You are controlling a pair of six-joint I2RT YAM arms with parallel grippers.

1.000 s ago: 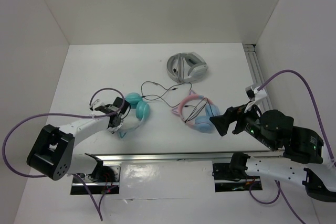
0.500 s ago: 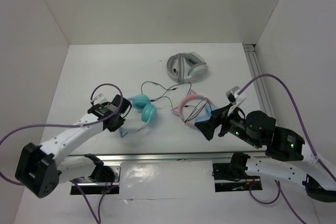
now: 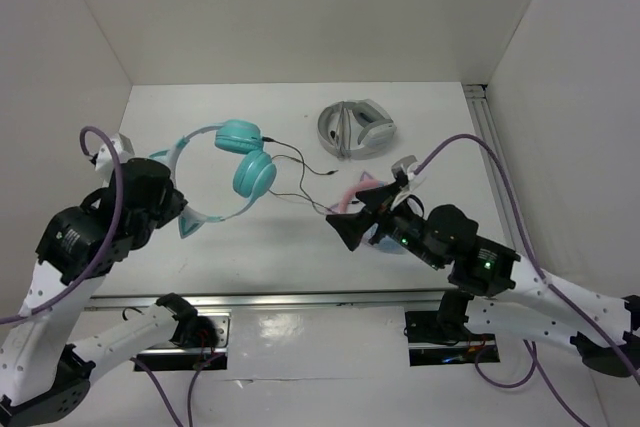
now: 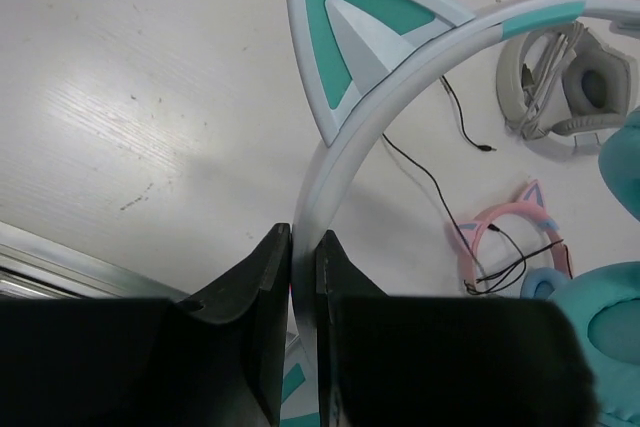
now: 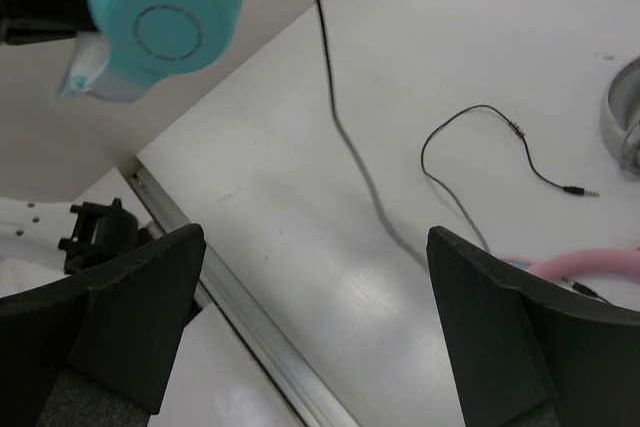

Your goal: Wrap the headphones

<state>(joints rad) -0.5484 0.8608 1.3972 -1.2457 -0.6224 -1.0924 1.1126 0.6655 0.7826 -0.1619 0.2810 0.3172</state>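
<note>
- Since a second ago, the left gripper (image 4: 303, 247) has lifted the headphones (image 3: 243, 155) off the table (image 3: 270, 252) and carried them up and to the left. The right gripper (image 5: 312, 247) has come in from the right side toward the middle.
- The jaws of the left gripper are pressed together on the whitish headband (image 4: 420, 57) and pinch it just below one cat ear (image 4: 345, 37).
- From this grip the headband curves up and away to the right. The two teal ear cups (image 3: 252, 173) hang at its far end, in the air above the table.
- A thin black cable (image 5: 325, 67) drops from the cups down to the table and lies in front of the right gripper.
- The fingers of the right gripper are spread wide and hold nothing. The cable on the table passes ahead of them, between the two fingers.
- The pink headphones (image 4: 500, 237) lie on the table, well below the right gripper. The grey headphones (image 3: 355, 127) lie farther ahead of it, well apart.
</note>
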